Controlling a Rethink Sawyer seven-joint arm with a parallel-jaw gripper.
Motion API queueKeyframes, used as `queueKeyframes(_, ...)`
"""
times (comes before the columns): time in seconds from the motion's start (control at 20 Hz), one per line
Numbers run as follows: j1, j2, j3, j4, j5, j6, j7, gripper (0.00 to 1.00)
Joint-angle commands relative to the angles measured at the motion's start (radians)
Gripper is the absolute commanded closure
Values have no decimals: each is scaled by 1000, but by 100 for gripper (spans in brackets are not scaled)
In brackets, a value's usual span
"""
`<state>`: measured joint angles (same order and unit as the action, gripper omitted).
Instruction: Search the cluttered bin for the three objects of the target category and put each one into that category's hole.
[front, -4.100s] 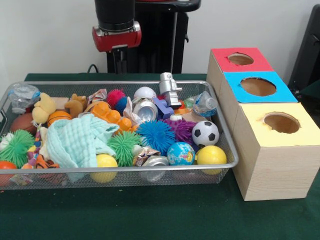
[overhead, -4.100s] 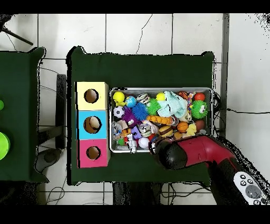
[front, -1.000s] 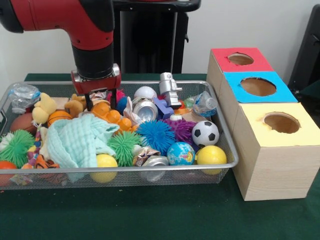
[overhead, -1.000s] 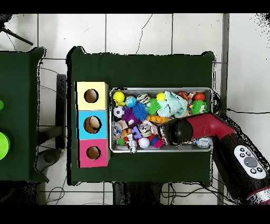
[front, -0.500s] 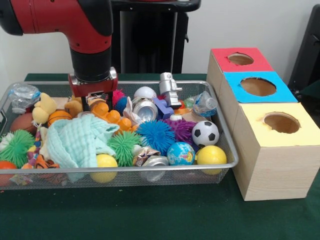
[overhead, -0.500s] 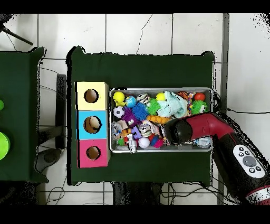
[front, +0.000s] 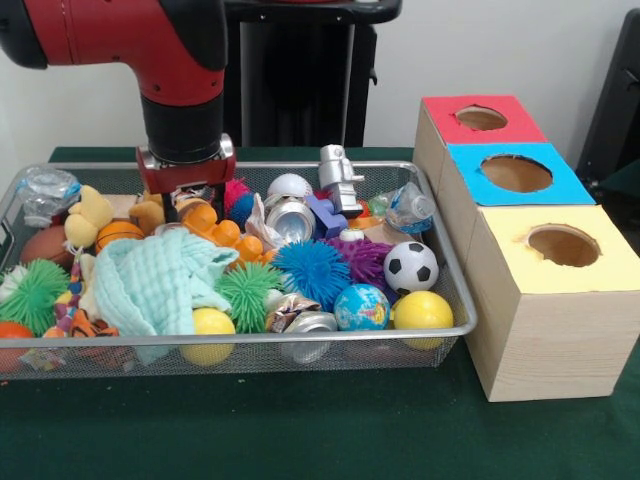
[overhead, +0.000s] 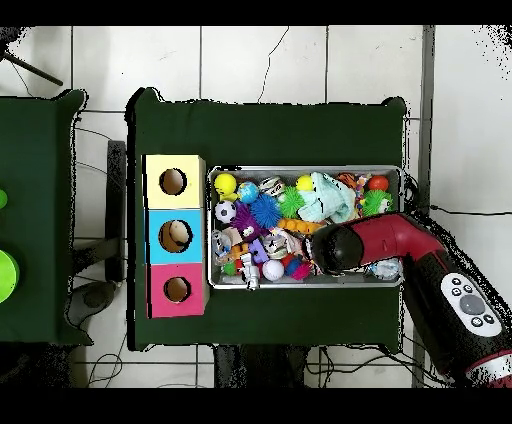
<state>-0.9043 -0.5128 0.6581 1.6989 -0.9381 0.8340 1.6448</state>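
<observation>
A wire mesh bin holds a jumble of toys. My gripper hangs on the red arm over the bin's back left part, open. Its fingers reach down among the toys, around the far end of an orange toy and next to a brown plush. Nothing is lifted. In the overhead view the arm's wrist covers the gripper. Three boxes with round holes stand beside the bin: red-topped, blue-topped and yellow-topped.
Also in the bin lie a mint cloth, a soccer ball, a yellow ball, a globe ball, a blue spiky ball, a silver robot figure, a crushed can and a plastic bottle.
The arm shifted a little sideways over the bin's back left part and came down. In the last second the gripper sank slightly among the toys. No object has left the bin.
</observation>
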Motion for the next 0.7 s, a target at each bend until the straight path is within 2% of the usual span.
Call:
queueKeyframes(0.05,17,-19,1,-5,-51,43,-312,0)
queueKeyframes(0.35,1,-136,17,70,19,110,-321,0)
queueKeyframes(0.7,0,-198,31,71,67,179,-368,0)
